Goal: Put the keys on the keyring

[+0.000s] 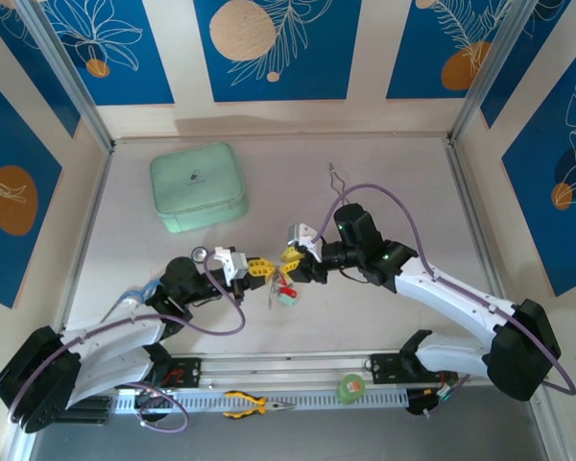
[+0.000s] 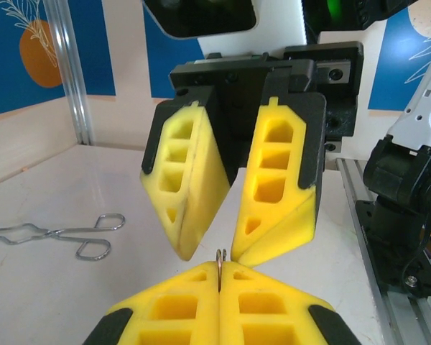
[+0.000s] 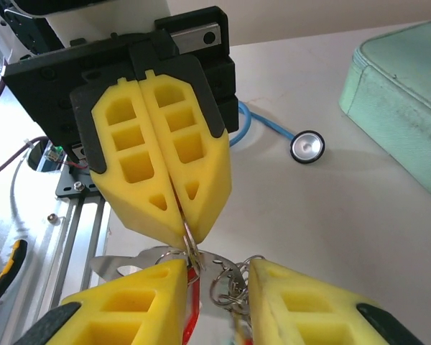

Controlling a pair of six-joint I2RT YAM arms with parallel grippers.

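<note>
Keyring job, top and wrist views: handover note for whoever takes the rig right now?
The left gripper is shut on a thin metal ring.
The right gripper is open, its fingers either side of the bunch hanging from that ring.
Bunch: tiny metal keys with red and pale green tags, small linked rings, and a flat grey metal piece, probably the keyring.
Done: bunch held up between both grippers; whether any key is on the keyring cannot be told.
Left: thread the keys onto the keyring.
</note>
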